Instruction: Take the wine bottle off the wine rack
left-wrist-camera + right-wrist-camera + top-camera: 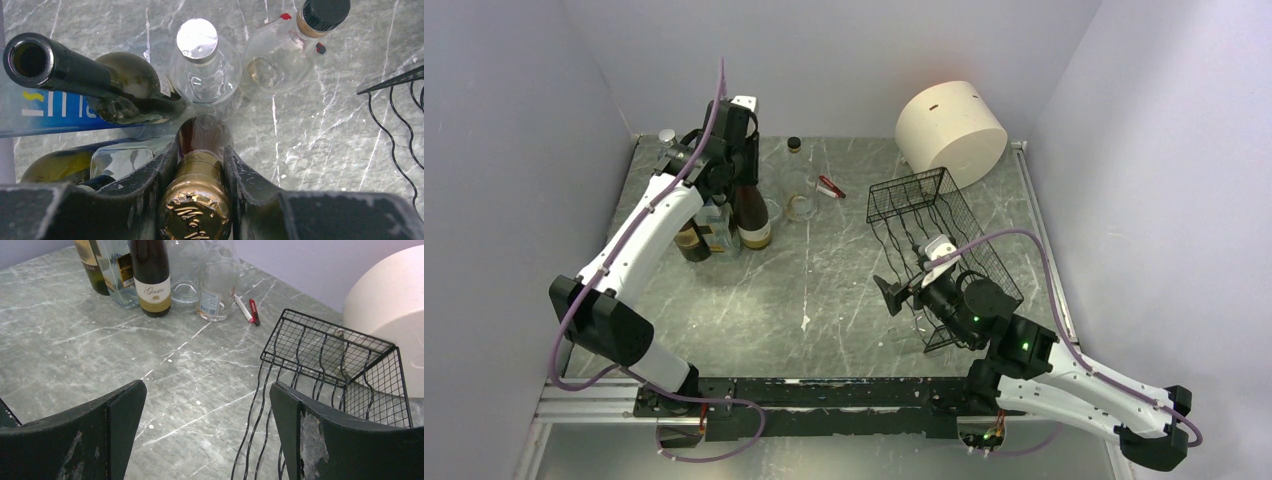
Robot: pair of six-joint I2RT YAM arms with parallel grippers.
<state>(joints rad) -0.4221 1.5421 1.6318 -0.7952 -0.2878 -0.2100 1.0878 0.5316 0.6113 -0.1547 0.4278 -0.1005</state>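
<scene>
The wine bottle [752,215], dark with a cream label and a gold foil top [196,200], stands upright at the back left among other bottles; it also shows in the right wrist view [151,280]. My left gripper [742,150] [199,165] is shut on its foil neck from above. The black wire wine rack [934,230] [325,345] lies at the right with no bottle in it; its edge shows in the left wrist view [395,100]. My right gripper [892,295] [207,387] is open and empty by the rack's near left corner.
Several other bottles [699,238] [197,65] stand packed around the wine bottle. A clear bottle [796,190] and two pens [831,187] [250,310] are behind the middle. A cream cylinder [951,130] [390,300] lies behind the rack. Walls close three sides.
</scene>
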